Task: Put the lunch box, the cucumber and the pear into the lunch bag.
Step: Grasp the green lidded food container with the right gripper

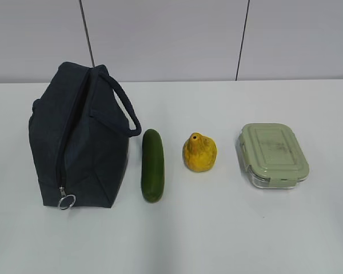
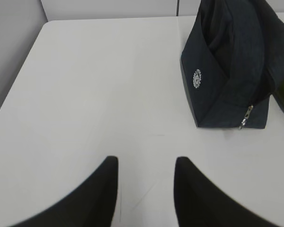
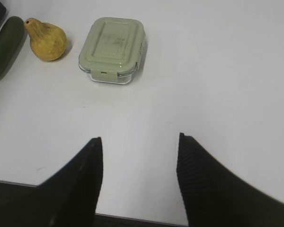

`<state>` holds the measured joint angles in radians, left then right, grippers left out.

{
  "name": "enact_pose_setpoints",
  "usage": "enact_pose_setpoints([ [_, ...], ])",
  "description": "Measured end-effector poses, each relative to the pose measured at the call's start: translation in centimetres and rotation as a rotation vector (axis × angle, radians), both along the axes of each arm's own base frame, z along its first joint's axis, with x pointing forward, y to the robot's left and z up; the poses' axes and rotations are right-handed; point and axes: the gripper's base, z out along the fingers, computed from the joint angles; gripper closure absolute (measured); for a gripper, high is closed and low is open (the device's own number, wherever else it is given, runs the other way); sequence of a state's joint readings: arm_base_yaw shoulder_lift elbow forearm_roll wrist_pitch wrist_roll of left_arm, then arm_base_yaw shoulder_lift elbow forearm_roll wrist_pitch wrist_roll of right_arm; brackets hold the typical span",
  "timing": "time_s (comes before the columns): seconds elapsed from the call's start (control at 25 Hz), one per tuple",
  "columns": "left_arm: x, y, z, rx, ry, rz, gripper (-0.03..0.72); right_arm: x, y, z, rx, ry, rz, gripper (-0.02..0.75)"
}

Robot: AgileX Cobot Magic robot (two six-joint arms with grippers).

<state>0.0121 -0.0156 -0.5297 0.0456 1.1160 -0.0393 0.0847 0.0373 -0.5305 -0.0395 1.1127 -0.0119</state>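
Note:
The navy lunch bag (image 1: 80, 142) stands at the left of the white table, zipped shut, its silver ring pull (image 1: 67, 201) at the front bottom. It also shows in the left wrist view (image 2: 232, 71). The dark green cucumber (image 1: 152, 165) lies right of the bag, then the yellow pear (image 1: 199, 152), then the lunch box (image 1: 272, 154) with its sage-green lid. The right wrist view shows the cucumber (image 3: 4, 49), pear (image 3: 46, 39) and lunch box (image 3: 113, 48). My left gripper (image 2: 146, 163) is open and empty over bare table, near the bag. My right gripper (image 3: 140, 141) is open and empty, short of the lunch box.
The white table (image 1: 228, 234) runs back to a grey panelled wall (image 1: 171, 34). The table's near edge (image 3: 132, 217) shows under my right gripper. Neither arm shows in the exterior view.

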Motion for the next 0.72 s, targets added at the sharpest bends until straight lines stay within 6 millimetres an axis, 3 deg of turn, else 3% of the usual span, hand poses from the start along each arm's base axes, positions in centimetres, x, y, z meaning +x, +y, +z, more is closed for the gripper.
enact_pose_setpoints([
  [0.44, 0.0, 0.0, 0.0, 0.0, 0.0, 0.0, 0.449, 5.1, 0.8, 4.5, 0.012, 0.028, 0.041, 0.248],
  [0.72, 0.0, 0.0, 0.0, 0.0, 0.0, 0.0, 0.449, 10.6, 1.3, 5.6, 0.006, 0.142, 0.043, 0.243],
])
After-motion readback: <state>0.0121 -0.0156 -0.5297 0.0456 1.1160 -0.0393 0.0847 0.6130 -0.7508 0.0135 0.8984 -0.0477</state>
